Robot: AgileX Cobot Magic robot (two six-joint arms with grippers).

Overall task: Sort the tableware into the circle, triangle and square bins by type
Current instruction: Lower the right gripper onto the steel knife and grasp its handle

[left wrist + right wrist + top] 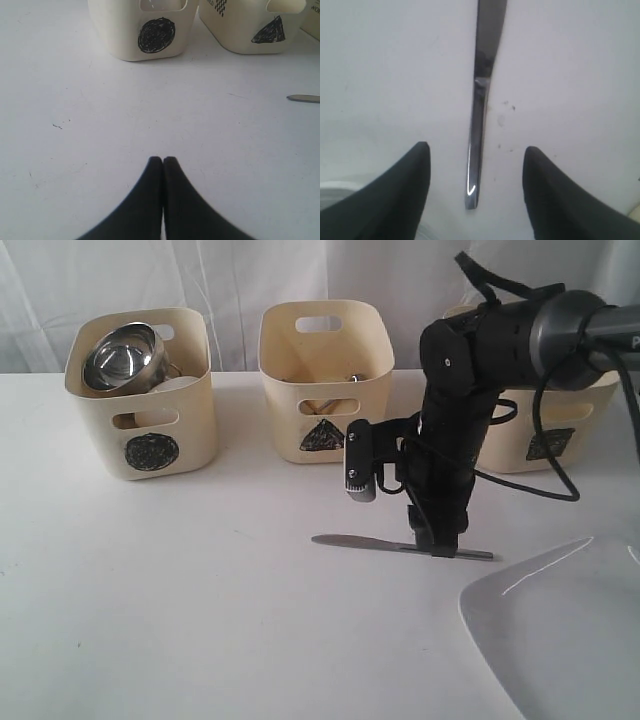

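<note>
Right wrist view has the knife (479, 115) lying flat on the white table (385, 75). Its thin handle end runs in between the right jaws, which stand wide apart, one finger on each side of the handle with bare table showing between each finger and the steel; nothing is gripped. In the exterior view the knife (350, 542) lies crosswise in front of the bins, blade toward the left, and the right arm (445, 440) stands upright over its handle part. A large white plate (560, 630) sits near the knife at the lower right corner of that view, cut off by the edge. Further back, three cream bins stand in a row: the circle bin (140, 410) on the left with a steel bowl (120, 358) tilted inside it, the triangle bin (325, 390) in the middle, and the square bin (565, 430) on the right, half hidden behind the arm. Left wrist view shows the left jaws pressed together with nothing between them, over bare table, well apart from the circle bin and triangle bin.
</note>
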